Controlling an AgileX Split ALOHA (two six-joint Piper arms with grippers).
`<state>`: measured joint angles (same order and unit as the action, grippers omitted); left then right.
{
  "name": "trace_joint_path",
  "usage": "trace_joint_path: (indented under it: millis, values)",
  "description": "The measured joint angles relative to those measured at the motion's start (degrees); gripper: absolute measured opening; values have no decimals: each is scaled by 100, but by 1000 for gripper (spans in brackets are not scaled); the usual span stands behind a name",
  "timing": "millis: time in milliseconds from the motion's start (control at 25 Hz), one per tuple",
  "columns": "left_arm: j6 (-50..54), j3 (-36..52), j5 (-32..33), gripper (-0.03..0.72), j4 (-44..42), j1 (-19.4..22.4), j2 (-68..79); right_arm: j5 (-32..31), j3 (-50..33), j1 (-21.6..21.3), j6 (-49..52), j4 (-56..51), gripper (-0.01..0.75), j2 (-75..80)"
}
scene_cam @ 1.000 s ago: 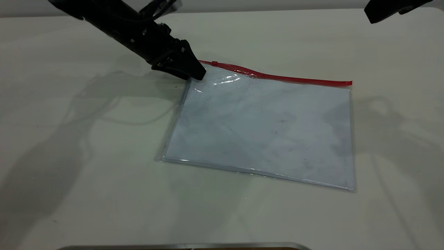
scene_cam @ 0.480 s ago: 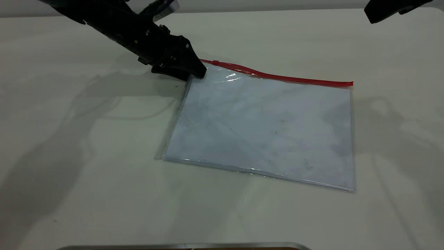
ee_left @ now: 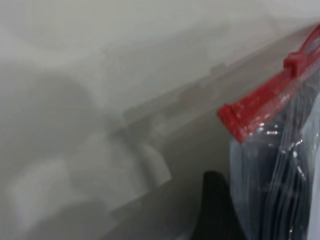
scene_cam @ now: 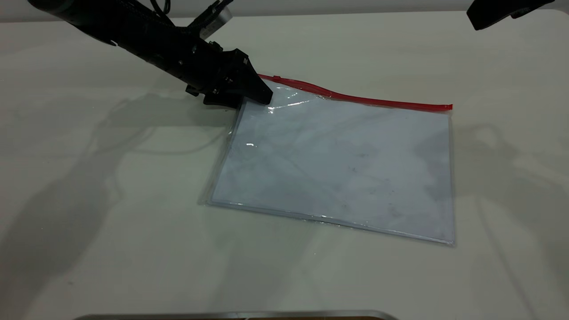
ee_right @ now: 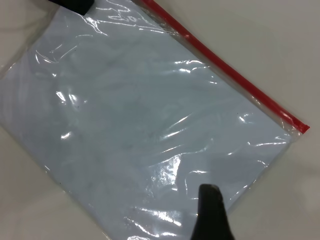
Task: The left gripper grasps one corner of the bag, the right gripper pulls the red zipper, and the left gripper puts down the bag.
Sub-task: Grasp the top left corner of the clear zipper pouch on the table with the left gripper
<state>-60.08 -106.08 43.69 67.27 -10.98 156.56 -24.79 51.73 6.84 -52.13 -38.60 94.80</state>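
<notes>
Bag (scene_cam: 338,164) corner grasping is the step in hand. The left gripper's (scene_cam: 260,95) jaws sit at the corner of the bag (scene_cam: 251,104) next to the near end of the red zipper (scene_cam: 355,98); they have not yet closed on the plastic. The plastic near that corner is slightly rippled, while the rest of the bag lies flat on the table (scene_cam: 133,222). The right gripper (scene_cam: 498,13) hangs well away from the bag, its jaws not readable. Next, likely, a firm pinch and slight lift, so the slider tab (ee_left: 296,62) can be reached.
</notes>
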Motion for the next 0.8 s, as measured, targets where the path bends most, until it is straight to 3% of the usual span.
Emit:
trace_joint_path:
  millis: [160,240,360,400,800]
  values:
    - [-46,0,62,486,12,0,15,0,0,0,0,0,585,0]
    - [-188,-33,67,358,7,0,15,0,0,0,0,0,585,0]
    - [-509,-216,235,93,-53,0,40,-12,0,0,0,0,585,0]
    - [-615,-340,338,62,-111,0,54,-12,0,0,-15,0,585,0]
    - [-734,-2352,2176,52,-2343,-47,67,203,365,0,-1347,-836,585,546]
